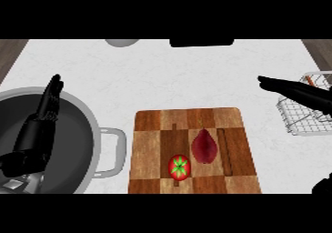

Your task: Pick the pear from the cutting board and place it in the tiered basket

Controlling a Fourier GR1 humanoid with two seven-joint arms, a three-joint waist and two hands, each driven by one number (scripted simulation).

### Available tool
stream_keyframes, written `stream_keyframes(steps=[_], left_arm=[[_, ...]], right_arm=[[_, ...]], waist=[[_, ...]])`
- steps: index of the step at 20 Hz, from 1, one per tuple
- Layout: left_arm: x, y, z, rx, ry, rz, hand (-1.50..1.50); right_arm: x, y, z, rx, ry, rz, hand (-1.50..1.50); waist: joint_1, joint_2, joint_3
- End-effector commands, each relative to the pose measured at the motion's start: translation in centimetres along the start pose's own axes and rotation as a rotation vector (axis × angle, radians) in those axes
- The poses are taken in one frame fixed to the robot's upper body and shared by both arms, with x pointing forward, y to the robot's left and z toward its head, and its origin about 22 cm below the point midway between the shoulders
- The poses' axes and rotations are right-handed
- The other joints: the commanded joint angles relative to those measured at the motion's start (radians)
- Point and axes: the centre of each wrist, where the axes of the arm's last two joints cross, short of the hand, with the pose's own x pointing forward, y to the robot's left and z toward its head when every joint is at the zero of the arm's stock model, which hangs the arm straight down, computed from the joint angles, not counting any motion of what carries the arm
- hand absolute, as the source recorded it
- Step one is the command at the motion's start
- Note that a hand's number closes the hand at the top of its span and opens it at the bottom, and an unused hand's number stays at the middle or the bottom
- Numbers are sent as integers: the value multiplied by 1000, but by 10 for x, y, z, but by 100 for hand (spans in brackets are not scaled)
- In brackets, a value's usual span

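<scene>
While the pear is lying on the board just beside a red-green fruit, we are judging it light, stiff, smooth and apt to roll, and we are advising a hold across its wider half. Our right hand is hovering over the wire basket, fingers straight and together; nothing is showing inside. Our left hand is resting over the pot, fingers straight.

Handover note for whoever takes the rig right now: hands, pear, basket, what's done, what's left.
Left robot hand: open, fingers straight, empty, over the pot at the left.
Right robot hand: open, empty, by the wire basket at the right.
Pear: lying on the cutting board, beside a round red fruit.
Done: nothing, pear not yet grasped.
Left: reach, grasp the pear, carry it to the basket, release.
</scene>
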Motion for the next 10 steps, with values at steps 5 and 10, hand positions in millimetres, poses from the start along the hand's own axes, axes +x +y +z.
stream_keyframes(steps=[5,10], left_arm=[[-22,-37,0,-24,129,116,0],[-24,-44,17,-41,103,118,0]], right_arm=[[35,35,-15,40,59,74,-150],[44,36,-23,115,158,103,-150]], waist=[[-3,23,-30],[18,21,-31]])
